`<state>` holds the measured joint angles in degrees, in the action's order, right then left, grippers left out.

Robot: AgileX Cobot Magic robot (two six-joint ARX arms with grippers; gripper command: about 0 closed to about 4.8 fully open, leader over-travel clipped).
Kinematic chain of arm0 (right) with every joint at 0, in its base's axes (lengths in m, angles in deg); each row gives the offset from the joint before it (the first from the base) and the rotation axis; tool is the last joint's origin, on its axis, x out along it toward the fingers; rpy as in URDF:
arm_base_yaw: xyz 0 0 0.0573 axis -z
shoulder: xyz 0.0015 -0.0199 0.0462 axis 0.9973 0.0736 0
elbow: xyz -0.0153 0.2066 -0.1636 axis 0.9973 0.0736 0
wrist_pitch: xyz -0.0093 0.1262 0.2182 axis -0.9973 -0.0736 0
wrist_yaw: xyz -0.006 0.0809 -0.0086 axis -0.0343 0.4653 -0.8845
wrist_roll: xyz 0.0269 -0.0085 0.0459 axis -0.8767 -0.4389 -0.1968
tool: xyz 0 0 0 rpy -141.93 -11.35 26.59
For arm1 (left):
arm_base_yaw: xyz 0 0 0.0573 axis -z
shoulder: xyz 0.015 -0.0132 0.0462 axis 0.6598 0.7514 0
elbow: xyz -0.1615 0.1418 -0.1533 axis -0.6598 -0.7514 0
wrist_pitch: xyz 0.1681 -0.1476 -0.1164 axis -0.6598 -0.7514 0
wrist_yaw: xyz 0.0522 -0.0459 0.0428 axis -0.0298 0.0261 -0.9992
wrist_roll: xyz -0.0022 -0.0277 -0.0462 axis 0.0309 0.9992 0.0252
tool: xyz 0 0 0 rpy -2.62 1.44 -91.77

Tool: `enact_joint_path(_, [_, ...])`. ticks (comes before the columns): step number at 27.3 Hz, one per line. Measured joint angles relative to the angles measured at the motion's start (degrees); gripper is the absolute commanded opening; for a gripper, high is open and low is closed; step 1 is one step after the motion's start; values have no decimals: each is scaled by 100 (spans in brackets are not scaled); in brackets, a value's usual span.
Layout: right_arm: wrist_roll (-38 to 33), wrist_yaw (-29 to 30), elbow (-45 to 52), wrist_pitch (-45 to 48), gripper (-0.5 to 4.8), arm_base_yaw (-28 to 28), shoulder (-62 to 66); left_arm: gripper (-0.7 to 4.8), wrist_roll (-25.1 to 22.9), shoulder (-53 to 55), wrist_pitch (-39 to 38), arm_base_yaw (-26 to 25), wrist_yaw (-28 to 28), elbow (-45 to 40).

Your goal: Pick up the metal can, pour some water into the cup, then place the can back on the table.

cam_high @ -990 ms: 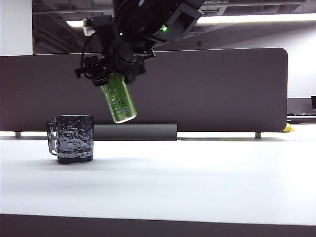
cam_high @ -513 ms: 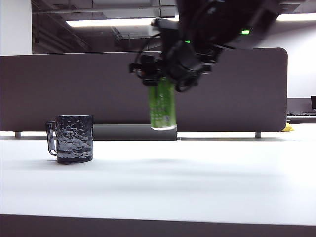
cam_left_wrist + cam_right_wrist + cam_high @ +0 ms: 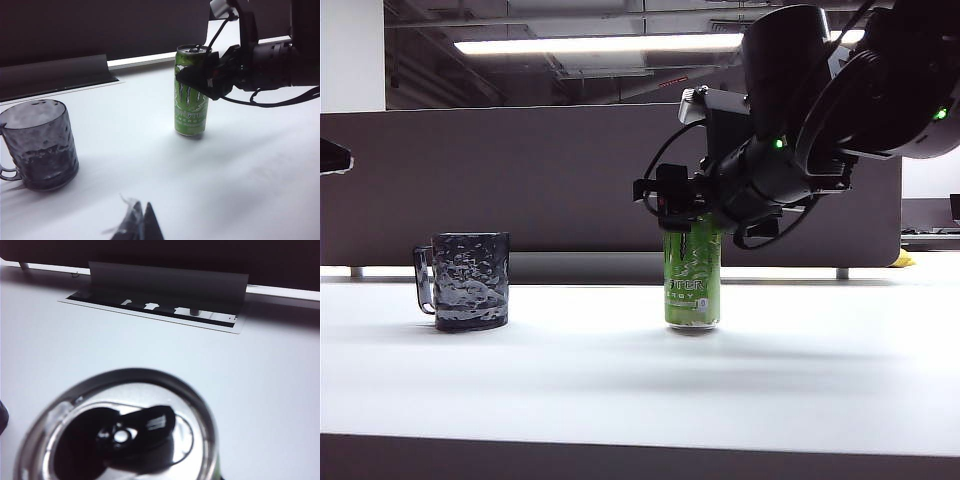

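Observation:
The green metal can (image 3: 692,285) stands upright with its base on the white table (image 3: 820,370), to the right of the cup. My right gripper (image 3: 692,212) is shut on the can's upper part, its dark fingers (image 3: 202,79) on either side just under the rim. The right wrist view looks down at a slant on the can's silver lid (image 3: 120,435). The dark dimpled cup (image 3: 470,281) stands apart at the left, handle turned away from the can. I cannot make out any water. My left gripper (image 3: 141,224) hovers shut near the cup (image 3: 39,145), holding nothing.
A dark partition (image 3: 520,180) runs behind the table. A raised grey cable flap (image 3: 595,268) stands at the back edge, over a slot (image 3: 150,310). A small yellow object (image 3: 904,260) lies far right.
My right gripper carried the can from its tilt above and beside the cup rightward and down, turning it upright. The can has come down onto the table.

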<state>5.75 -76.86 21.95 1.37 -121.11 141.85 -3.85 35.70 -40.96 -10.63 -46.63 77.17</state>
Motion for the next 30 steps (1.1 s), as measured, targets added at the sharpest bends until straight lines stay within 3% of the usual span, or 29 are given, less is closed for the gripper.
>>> enact_joint_path(30, [-50,0,4,-20,265,7,20,-5,0,-4,0,2,0,0])
